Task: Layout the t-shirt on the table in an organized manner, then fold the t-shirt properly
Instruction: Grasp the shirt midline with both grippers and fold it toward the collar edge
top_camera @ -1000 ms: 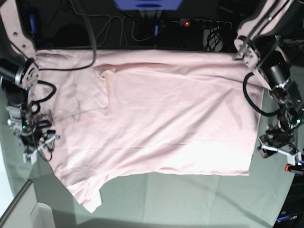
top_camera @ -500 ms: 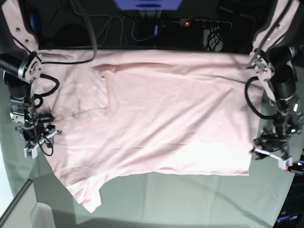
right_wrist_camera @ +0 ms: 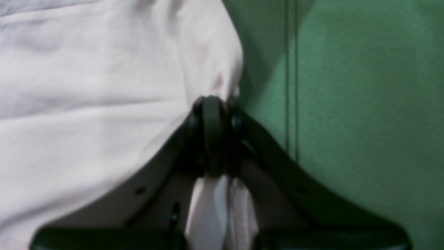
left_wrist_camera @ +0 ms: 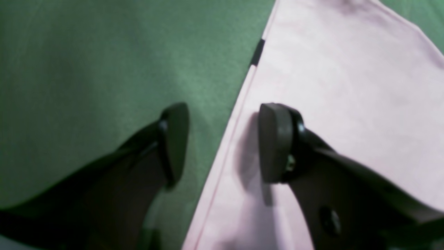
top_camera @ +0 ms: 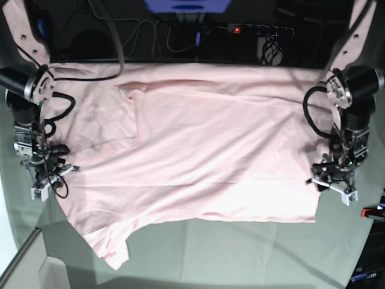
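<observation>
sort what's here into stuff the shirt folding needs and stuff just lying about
Needed: t-shirt, table, left gripper open astride the hem, right gripper shut on the shirt's edge.
Lying about: power strip, cables behind the table.

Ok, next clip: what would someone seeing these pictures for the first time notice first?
The pale pink t-shirt spread plain side up over most of the table, one sleeve trailing toward the near left corner of the base view. At its left edge the right gripper is pinched shut on a bunch of the fabric. At the opposite edge the left gripper stands open, straddling the hem, one finger over cloth, one over table.
</observation>
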`<state>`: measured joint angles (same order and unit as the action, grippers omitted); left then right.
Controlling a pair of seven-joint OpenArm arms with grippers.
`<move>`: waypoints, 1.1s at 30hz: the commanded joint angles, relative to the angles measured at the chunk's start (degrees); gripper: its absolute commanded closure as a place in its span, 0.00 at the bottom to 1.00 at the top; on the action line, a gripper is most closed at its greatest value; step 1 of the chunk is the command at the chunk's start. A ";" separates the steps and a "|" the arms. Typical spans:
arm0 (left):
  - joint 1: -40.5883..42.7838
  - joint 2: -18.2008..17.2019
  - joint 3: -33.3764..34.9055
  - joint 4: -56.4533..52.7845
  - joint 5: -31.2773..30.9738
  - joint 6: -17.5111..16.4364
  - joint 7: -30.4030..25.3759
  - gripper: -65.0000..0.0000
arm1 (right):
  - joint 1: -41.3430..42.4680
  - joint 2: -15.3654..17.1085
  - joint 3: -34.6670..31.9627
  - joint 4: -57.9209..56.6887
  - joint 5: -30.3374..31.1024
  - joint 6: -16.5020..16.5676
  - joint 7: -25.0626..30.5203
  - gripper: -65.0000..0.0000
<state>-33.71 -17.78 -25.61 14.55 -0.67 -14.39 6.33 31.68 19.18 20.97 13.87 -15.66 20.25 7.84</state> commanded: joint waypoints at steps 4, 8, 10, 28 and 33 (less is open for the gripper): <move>-1.58 -0.29 1.56 0.36 -0.17 -0.51 -0.22 0.51 | 0.54 0.21 0.00 0.15 -0.65 0.10 -1.81 1.00; -1.32 0.07 4.99 0.36 -0.43 -0.51 -0.31 0.51 | 0.54 0.12 0.00 0.15 -0.65 0.10 -1.81 1.00; -1.32 0.42 4.90 0.36 -0.52 -0.51 -0.31 0.51 | 0.54 0.12 0.00 0.15 -0.65 0.10 -1.81 1.00; 0.00 1.12 4.99 0.27 -0.43 -0.16 -0.31 1.00 | -0.52 0.12 0.00 0.24 -0.65 0.10 -1.81 1.00; -0.09 1.03 4.90 0.97 -0.61 -0.33 0.05 1.00 | -0.08 0.12 0.00 0.59 -0.65 0.10 -1.46 1.00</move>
<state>-32.97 -16.34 -20.58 15.18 -1.54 -14.35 4.89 30.94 19.05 20.97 14.37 -15.44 20.10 8.67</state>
